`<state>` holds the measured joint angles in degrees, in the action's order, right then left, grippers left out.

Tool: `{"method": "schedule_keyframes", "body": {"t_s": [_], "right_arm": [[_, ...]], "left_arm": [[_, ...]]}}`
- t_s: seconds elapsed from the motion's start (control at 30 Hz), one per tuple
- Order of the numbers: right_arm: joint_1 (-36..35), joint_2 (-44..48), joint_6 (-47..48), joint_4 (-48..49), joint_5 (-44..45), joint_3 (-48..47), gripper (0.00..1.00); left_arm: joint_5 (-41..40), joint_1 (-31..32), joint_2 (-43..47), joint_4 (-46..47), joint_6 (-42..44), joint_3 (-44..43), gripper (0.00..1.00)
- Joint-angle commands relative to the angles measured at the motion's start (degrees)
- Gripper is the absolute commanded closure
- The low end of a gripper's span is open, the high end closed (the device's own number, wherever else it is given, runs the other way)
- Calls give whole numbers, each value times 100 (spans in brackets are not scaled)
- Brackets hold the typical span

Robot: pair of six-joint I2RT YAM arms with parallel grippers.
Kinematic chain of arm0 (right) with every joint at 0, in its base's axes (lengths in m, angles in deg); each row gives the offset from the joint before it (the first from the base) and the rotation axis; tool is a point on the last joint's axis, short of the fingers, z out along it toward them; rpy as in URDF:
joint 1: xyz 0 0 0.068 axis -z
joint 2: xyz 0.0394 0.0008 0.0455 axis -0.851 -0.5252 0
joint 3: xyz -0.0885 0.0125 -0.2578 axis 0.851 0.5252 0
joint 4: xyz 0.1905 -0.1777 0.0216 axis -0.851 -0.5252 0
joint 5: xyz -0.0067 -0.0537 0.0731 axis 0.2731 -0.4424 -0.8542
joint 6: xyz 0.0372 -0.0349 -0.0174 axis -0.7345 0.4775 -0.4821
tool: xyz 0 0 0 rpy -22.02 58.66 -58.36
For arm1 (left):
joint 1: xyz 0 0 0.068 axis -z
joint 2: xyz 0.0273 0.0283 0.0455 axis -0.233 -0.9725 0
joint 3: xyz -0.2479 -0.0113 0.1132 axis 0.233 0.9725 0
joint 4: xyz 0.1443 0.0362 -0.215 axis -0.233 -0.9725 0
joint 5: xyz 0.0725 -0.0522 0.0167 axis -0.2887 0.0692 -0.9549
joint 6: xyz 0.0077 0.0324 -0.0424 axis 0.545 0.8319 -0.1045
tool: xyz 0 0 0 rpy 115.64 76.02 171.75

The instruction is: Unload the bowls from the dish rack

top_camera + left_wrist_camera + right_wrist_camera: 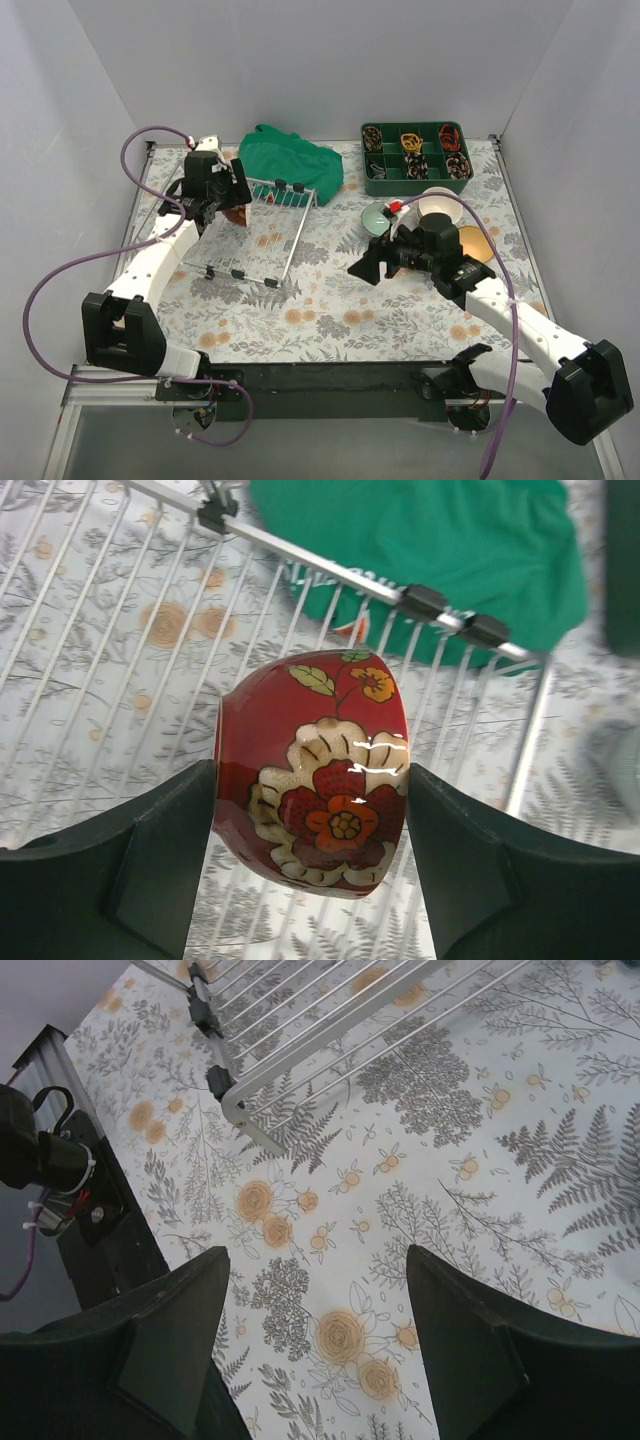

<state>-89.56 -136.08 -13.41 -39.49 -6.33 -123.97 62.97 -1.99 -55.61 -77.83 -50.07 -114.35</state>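
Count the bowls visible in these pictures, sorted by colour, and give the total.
red bowl, between the left fingers: 1
pale green bowl: 1
cream bowl: 1
tan bowl: 1
Total: 4 in view; the right arm may hide more.

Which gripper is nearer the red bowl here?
Left. The left gripper is shut on the red bowl, clamping its sides over the rack. The right gripper is open and empty above the tablecloth, off to the rack's right.
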Motion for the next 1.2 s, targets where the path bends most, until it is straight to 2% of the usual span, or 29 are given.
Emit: {"method": "schedule_keyframes", "body": {"t_s": [0.0,0.27,0.57,0.97,1.07,1.17], "right_arm": [[-337,-225,-85,783,-113,-291,20],[-1049,-902,284,1205,194,-923,20],[-1340,-1640,740,1504,283,-1731,21],[-1850,-2721,1259,1487,388,-2558,21],[-1929,-2941,1321,1400,546,-2725,25],[-2025,-3160,1629,1162,643,-2998,39]], "left_arm": [[562,29,753,404,-1093,-44,99],[1739,29,1456,1265,-2596,956,100],[2733,38,2018,2232,-4064,1933,100],[3234,135,2142,3006,-4839,2602,100],[3304,187,2151,3085,-4892,2663,100],[3331,249,2169,3129,-4901,2751,100]]}}
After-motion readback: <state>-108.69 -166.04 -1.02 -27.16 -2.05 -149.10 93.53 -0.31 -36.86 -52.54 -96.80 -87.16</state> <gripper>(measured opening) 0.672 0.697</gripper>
